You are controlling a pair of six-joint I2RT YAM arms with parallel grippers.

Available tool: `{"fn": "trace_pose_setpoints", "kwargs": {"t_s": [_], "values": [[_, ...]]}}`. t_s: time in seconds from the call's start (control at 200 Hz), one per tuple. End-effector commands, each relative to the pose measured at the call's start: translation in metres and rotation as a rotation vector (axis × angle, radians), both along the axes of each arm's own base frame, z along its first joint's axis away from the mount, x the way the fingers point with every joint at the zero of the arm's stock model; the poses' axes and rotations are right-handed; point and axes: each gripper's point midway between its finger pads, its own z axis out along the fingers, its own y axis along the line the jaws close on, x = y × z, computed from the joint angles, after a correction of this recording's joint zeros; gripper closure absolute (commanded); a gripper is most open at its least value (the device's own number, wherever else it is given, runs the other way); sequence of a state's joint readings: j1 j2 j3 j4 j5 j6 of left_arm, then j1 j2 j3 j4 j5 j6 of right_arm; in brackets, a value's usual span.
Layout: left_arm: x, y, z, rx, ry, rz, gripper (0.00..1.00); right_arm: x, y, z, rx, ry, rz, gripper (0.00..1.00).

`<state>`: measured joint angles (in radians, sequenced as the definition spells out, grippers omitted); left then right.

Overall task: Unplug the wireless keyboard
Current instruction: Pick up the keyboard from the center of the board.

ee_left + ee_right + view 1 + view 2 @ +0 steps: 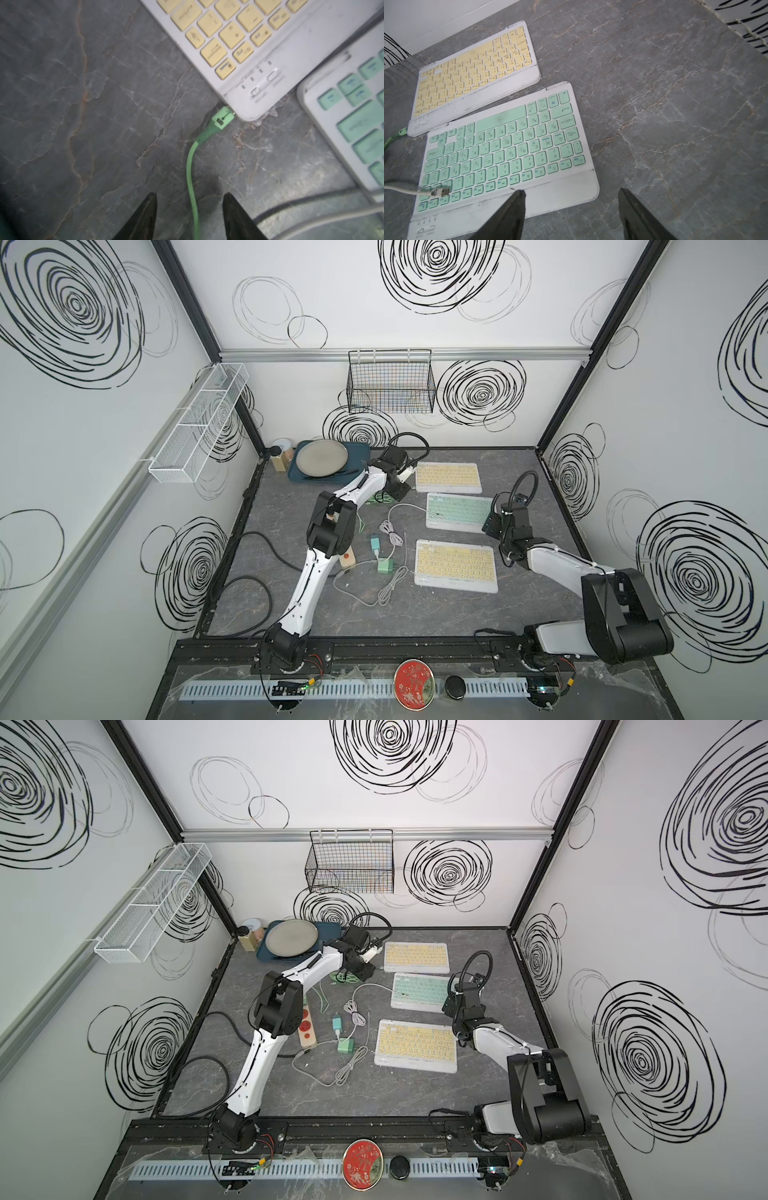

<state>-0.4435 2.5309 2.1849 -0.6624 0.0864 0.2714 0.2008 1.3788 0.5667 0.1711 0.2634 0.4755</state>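
Note:
Three wireless keyboards lie at the right of the table. The far yellow-keyed keyboard (449, 477) (259, 62) has a green plug (222, 118) seated in the side of its corner. The plug's green cable (190, 176) runs back between my left gripper's (190, 199) fingers, which stand open and clear of it. In both top views that gripper (401, 489) (362, 969) hangs just left of this keyboard. My right gripper (572, 193) (492, 522) is open over the right end of the green-keyed keyboard (508, 149) (459, 511). A loose white cable plug (440, 192) rests on its keys.
A second yellow keyboard (456, 566) lies nearest the front. White cables (388, 535), a green charger (385, 565) and a power strip (347, 560) sit mid-table. A blue tray (299, 481) with a plate (322, 456) is at the back left. A black wire basket (390, 381) hangs on the back wall.

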Motion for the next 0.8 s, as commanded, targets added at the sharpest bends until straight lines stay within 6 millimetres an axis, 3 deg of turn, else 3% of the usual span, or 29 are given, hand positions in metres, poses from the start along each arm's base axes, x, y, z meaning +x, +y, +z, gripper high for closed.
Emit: {"fn": "trace_pose_setpoints", "kwargs": {"t_s": [0.0, 0.125, 0.71, 0.796], "values": [[-0.001, 0.002, 0.001, -0.027, 0.035, 0.008, 0.49, 0.007, 0.001, 0.006, -0.006, -0.008, -0.012, 0.26], [-0.004, -0.001, -0.002, -0.041, 0.061, -0.002, 0.54, 0.006, 0.001, 0.007, -0.01, -0.011, -0.016, 0.26], [-0.011, 0.026, -0.036, 0.096, 0.13, 0.05, 0.75, 0.007, 0.004, 0.005, -0.033, 0.006, -0.015, 0.27], [-0.013, 0.024, -0.038, 0.093, 0.14, 0.044, 0.86, 0.006, 0.005, 0.007, -0.043, 0.0, -0.017, 0.27]]}}
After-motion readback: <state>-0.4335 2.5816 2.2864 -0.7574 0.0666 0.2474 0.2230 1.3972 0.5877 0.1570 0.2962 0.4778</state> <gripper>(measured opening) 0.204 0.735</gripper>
